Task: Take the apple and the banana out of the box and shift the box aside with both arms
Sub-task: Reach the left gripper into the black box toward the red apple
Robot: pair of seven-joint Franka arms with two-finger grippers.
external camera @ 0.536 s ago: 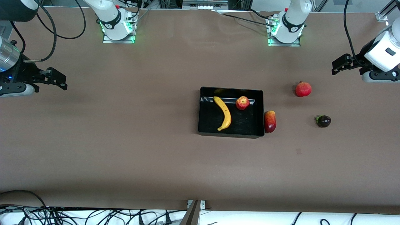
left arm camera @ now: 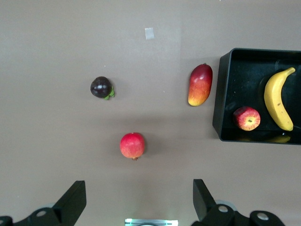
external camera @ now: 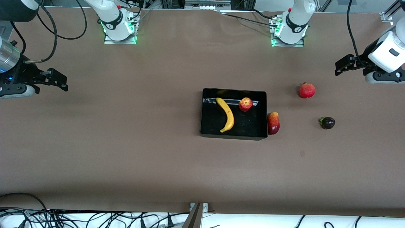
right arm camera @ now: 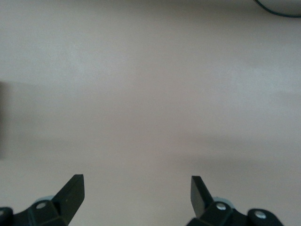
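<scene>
The black box (external camera: 205,131) sits mid-table. In it lie the yellow banana (external camera: 227,115) and the small red apple (external camera: 245,104). In the left wrist view the box (left arm camera: 221,103), the banana (left arm camera: 278,99) and the apple (left arm camera: 247,118) also show. My left gripper (external camera: 340,67) is open and empty, held high over the table at the left arm's end; it shows in its wrist view (left arm camera: 139,197). My right gripper (external camera: 60,82) is open and empty, held high over bare table at the right arm's end; it shows in its wrist view (right arm camera: 137,193).
A red-yellow mango (external camera: 273,123) lies against the box's wall toward the left arm's end. A red pomegranate (external camera: 307,90) and a dark purple mangosteen (external camera: 327,123) lie on the table toward the left arm's end. Arm bases (external camera: 117,28) stand along the table's top edge.
Nothing has moved.
</scene>
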